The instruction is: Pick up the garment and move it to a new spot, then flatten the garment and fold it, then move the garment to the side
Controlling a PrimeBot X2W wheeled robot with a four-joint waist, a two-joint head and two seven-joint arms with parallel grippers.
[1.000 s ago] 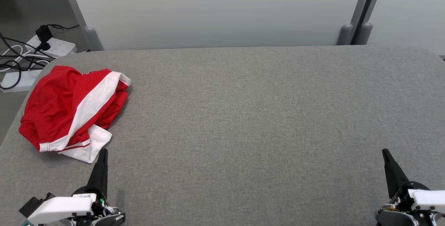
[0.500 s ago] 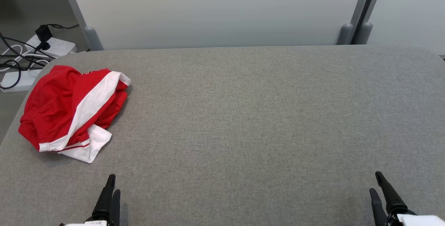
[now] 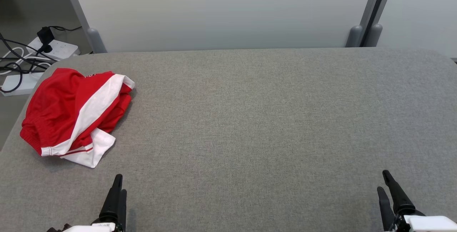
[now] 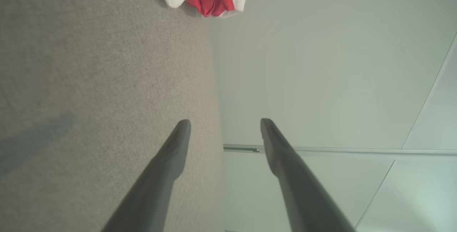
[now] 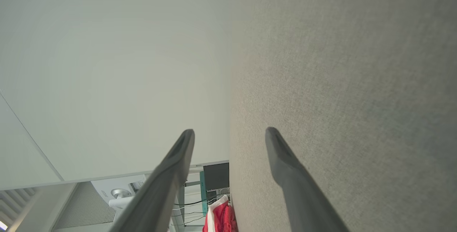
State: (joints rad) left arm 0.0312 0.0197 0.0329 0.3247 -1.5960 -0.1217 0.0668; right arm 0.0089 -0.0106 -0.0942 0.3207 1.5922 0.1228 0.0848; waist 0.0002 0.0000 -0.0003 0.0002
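A: While bunched up at the far-left corner of the grey table (image 3: 250,117), looks untouched: red-and-white shorts (image 3: 71,114) not yet lifted, flattened, folded or set aside.

B: Leaves every step, then. Judged to be at the very start. Tools?

A: Low over the table's near edge, fingers (image 4: 171,153) spread, pinching nothing: left gripper (image 3: 120,183) toward the near-left corner, right gripper (image 3: 382,180) toward the near-right.

B: Tally, largest first?

A: One table, one pair of shorts, two grippers, four fingers.
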